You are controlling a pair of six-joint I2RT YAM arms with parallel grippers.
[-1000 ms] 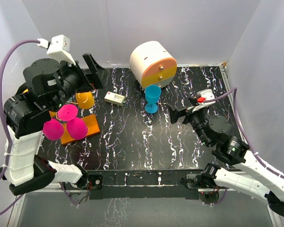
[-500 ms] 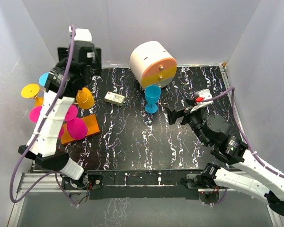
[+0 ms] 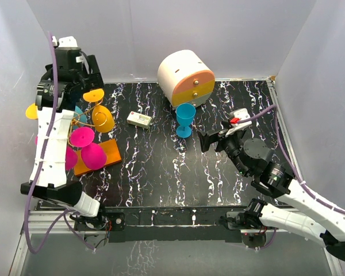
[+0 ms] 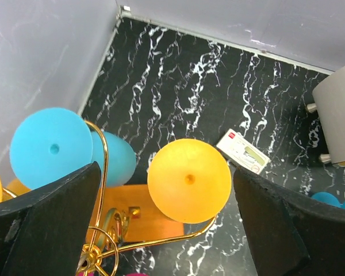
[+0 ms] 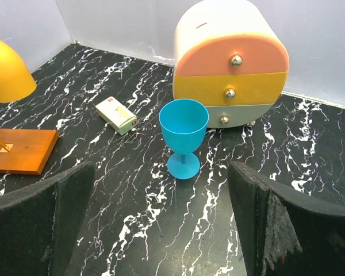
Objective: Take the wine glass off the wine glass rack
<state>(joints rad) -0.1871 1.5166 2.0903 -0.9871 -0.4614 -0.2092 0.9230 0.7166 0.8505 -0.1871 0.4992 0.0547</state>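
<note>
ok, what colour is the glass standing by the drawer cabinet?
Blue. The standing glass shows best in the right wrist view.

table (image 3: 161, 172): black, white marble veining | rack base (image 3: 107, 150): orange | hooks (image 4: 103, 167): gold | hung: orange glass (image 4: 188, 179), blue glass (image 4: 50, 148), magenta glasses (image 3: 93, 155) | standing glass (image 5: 184, 135): blue | cabinet (image 5: 218, 26): white shell | drawers (image 5: 259, 89): salmon, yellow, grey-green | knobs (image 5: 236, 60): silver | box (image 5: 116, 114): white | walls (image 3: 218, 29): pale grey

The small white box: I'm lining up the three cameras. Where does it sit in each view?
Top external: the small white box lies left of centre, left of the blue wine glass.
Left wrist: right of centre.
Right wrist: left of centre, left of the blue wine glass.
Shared landmark: the round drawer cabinet.
</note>
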